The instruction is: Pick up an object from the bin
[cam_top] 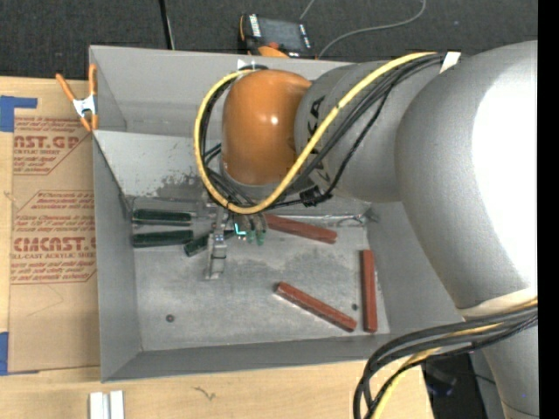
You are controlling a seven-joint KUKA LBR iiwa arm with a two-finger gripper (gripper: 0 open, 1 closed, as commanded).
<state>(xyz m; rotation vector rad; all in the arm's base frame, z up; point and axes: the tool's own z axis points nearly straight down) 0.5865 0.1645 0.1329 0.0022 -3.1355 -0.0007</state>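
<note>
Lying on the floor of the grey metal bin (118,304) are two dark green sticks (162,217) side by side at the left and three reddish-brown sticks (316,306) at the right. Between them the gripper (215,256) hangs low, just beside a short dark green piece (196,246); whether it is spread or pinching cannot be told.

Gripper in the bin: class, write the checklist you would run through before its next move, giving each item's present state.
1. Gripper down inside the bin, away from its walls: ok.
2. A thing near enough to take: short green stick, just left of it in the view: ok.
3. Gripper centred over that stick: not ok, it stands beside it.
4. Something already held: cannot tell.
5. Red sticks lying clear of it, further right in the view: ok.
</note>
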